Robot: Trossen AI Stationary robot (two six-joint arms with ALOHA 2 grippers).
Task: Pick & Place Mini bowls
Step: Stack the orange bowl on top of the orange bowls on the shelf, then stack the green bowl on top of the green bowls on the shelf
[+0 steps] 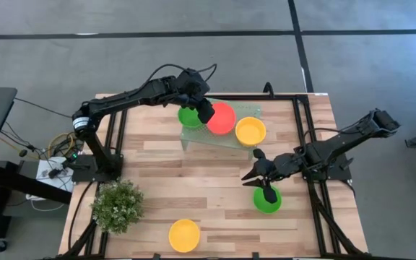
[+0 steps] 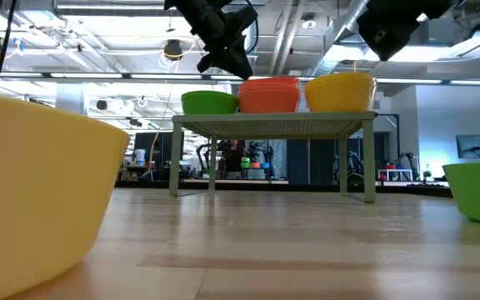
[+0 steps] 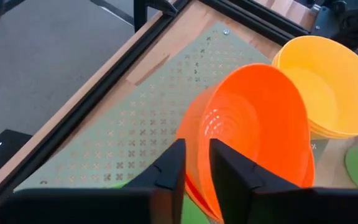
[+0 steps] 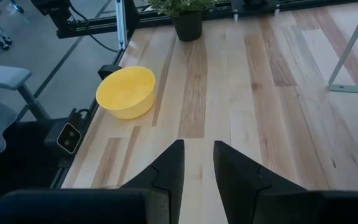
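Observation:
A pale green perforated rack stands at the far middle of the table. It carries a green mini bowl, a stack of red mini bowls and yellow mini bowls. My left gripper slants down at the red stack, nearly closed, with one finger on each side of the top bowl's near rim. The stack rests level on the rack. My right gripper hovers open and empty over the table's right middle. Below it a green bowl sits on the table, and a yellow bowl sits by the near edge.
A small potted plant stands near the table's left near corner. Black frame rails run along the table's sides. Bare wood lies between the rack and the near yellow bowl.

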